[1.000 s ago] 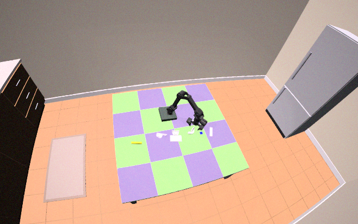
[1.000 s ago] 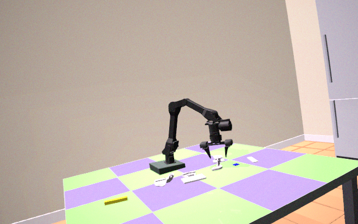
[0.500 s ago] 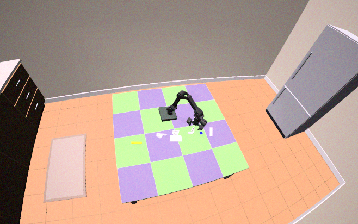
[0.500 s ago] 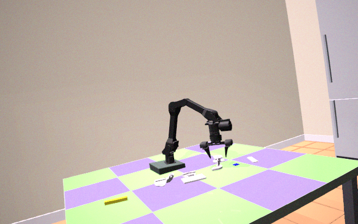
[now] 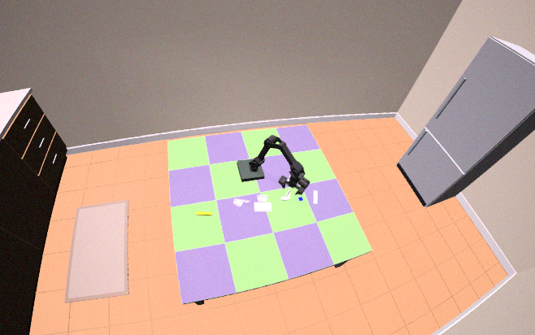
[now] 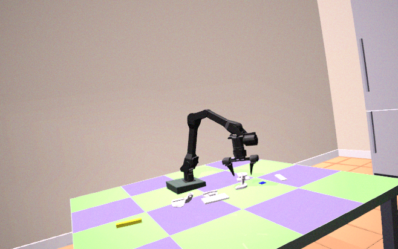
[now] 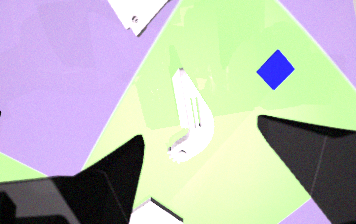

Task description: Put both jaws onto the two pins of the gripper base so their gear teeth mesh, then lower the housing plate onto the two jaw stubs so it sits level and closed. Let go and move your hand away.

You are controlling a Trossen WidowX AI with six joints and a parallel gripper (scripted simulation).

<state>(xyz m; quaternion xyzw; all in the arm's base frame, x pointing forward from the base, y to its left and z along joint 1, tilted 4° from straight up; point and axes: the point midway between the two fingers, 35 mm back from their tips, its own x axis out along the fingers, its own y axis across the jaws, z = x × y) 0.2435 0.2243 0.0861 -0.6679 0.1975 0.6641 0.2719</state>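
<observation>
My gripper (image 5: pixel 292 187) (image 6: pixel 242 174) (image 7: pixel 200 130) is open and empty, pointing down above a white curved jaw (image 5: pixel 285 198) (image 6: pixel 241 187) (image 7: pixel 204 131). The jaw lies on the table between the fingertips as seen in the wrist view. Another white jaw (image 5: pixel 240 202) (image 6: pixel 178 202) lies farther left. Between them is a white rectangular part (image 5: pixel 263 206) (image 6: pixel 215 199) with a curved piece behind it. A further white part (image 6: pixel 246 179) (image 7: pixel 156 214) lies behind the near jaw, partly hidden. Which white part is the gripper base and which the housing plate is too small to tell.
A blue square (image 5: pixel 301 198) (image 6: pixel 262 182) (image 7: pixel 275 69) lies right of the near jaw, with a white bar (image 5: pixel 315 197) (image 6: pixel 280 177) beyond it. A yellow bar (image 5: pixel 204 213) (image 6: pixel 129 223) lies at the left. The arm's dark base block (image 5: pixel 248 176) (image 6: pixel 178 188) stands behind the parts.
</observation>
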